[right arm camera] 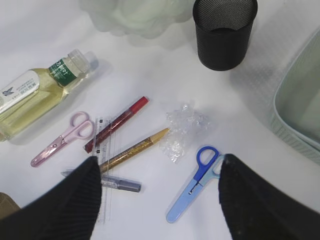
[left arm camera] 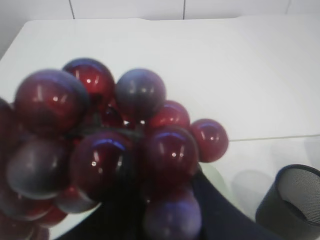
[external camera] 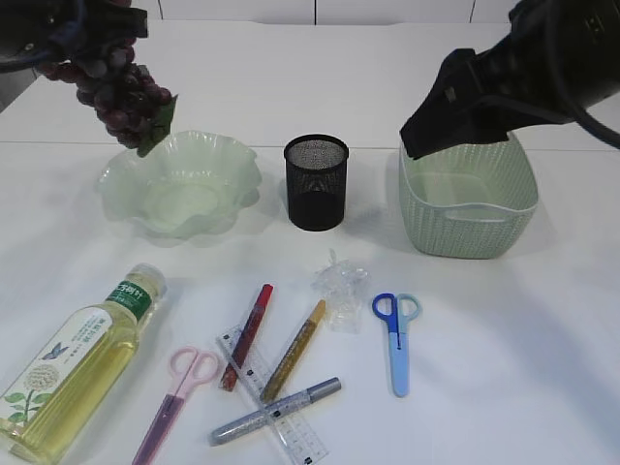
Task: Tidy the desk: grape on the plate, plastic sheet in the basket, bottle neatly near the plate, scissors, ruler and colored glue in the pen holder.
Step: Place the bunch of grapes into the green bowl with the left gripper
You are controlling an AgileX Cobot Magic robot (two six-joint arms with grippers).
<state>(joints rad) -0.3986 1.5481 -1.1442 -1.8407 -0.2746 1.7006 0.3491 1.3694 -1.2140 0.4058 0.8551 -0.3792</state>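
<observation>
Grape bunch carried in the air, just above the plate's rim.

The left end effector point(external camera: 102, 39) is closed on the grape point(external camera: 121, 92), which hangs over the 10 o'clock edge of the plate point(external camera: 208, 160), not yet inside. The step in hand seems to be the first one, grape on the plate. The next move probably needs a small shift toward the plate's centre, then lowering and letting go. The right end effector point(right arm camera: 157, 175) stands wide open and empty above the blue scissors point(right arm camera: 192, 185) on the tabletop point(external camera: 504, 339).

The bottle point(external camera: 79, 363) carries a green-and-white label with print too small to read; the ruler's point(external camera: 274, 395) marks are illegible.
</observation>
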